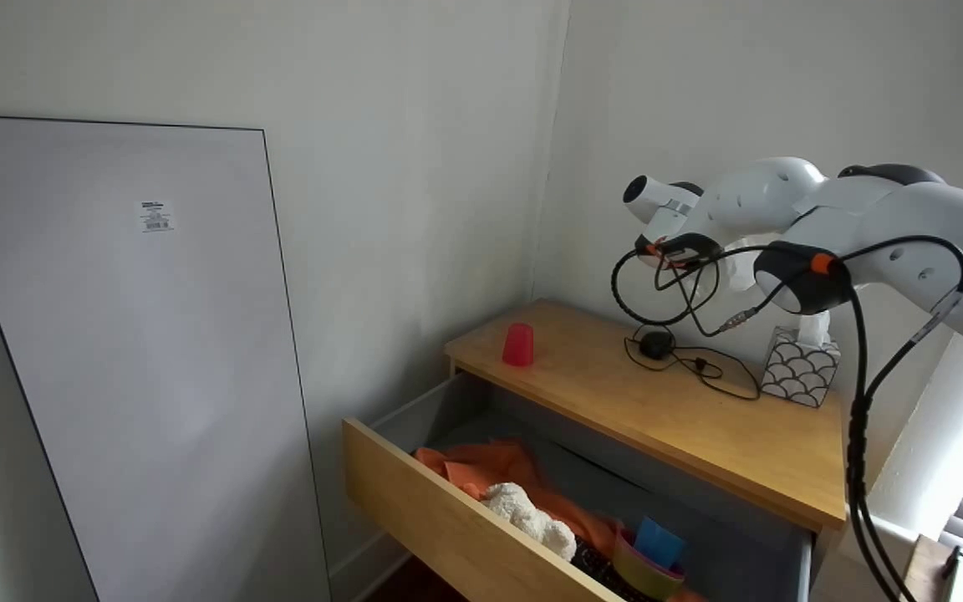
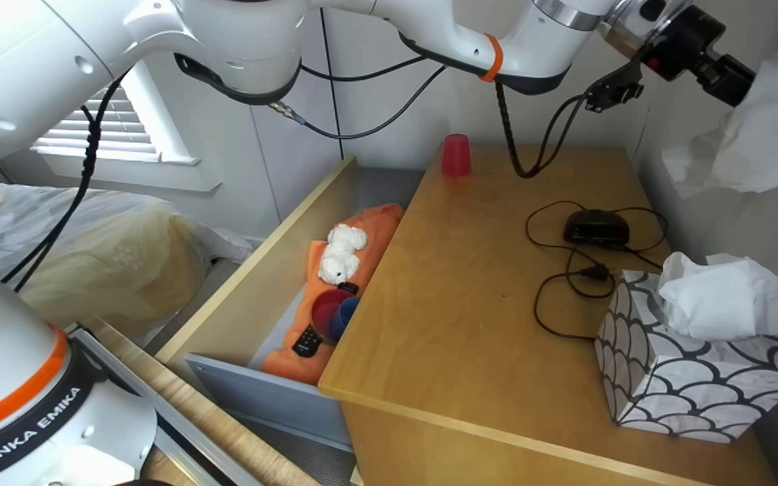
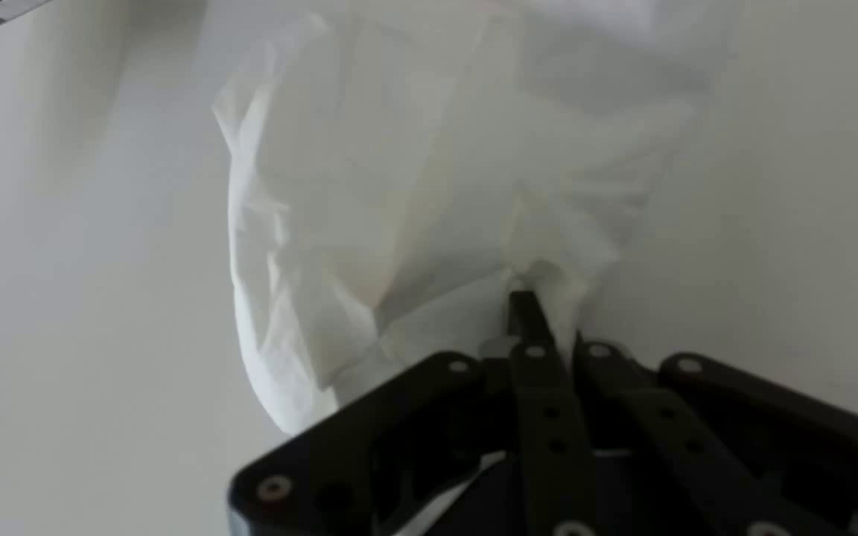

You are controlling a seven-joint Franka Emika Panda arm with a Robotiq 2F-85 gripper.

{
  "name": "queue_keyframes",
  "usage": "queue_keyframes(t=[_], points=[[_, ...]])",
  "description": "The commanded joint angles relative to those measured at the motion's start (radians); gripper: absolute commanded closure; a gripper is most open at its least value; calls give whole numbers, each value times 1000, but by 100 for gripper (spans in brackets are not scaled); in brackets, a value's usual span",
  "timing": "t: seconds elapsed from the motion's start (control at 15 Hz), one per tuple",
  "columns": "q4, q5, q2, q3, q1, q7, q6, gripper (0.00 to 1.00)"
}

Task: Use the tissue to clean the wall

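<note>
Presently the gripper (image 3: 553,321) is clamped on a white tissue (image 3: 414,186), which spreads out creased in front of the wall (image 3: 794,260); whether the two touch, I cannot tell. Gripper and tissue are above the dresser (image 2: 443,324), toward its back edge. The tissue box (image 2: 706,388) sits at a back corner, another sheet (image 2: 720,297) sticking up from its top. Near the diagonally opposite front corner stands a red cup (image 2: 456,156), narrow end up. Below the front edge, a drawer (image 1: 448,502) is pulled out, orange cloth (image 1: 523,468) inside.
</note>
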Motion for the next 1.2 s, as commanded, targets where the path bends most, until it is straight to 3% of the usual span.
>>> queue_keyframes(t=[0.0, 0.33, 0.87, 1.07, 1.13], points=[[-55, 17, -46, 36, 5, -105, -10, 100], [-188, 42, -161, 105, 65, -217, 65, 100], [-517, 38, -400, 236, 185, -386, 326, 100], [-647, 49, -477, 299, 199, -467, 395, 100], [-671, 31, -502, 351, 174, -488, 401, 100]])
